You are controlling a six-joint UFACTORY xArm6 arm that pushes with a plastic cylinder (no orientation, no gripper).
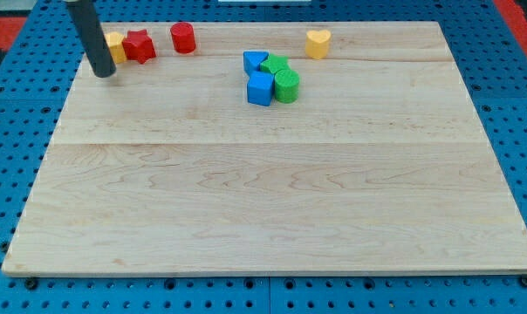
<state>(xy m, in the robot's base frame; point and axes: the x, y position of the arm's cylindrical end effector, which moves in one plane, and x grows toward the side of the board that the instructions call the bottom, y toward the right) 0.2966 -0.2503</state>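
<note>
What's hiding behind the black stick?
A yellow block sits behind the rod, just right of my tip. Only its right part shows, so its shape stays unclear. A red star-shaped block sits against it on the view's right.

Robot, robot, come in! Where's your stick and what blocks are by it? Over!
My tip at view's top left, just left of yellow block. Red star-like block beside that. Blue-green cluster apart, board's top centre.

Wooden board [272,201] (eight coloured blocks [260,88])
</note>
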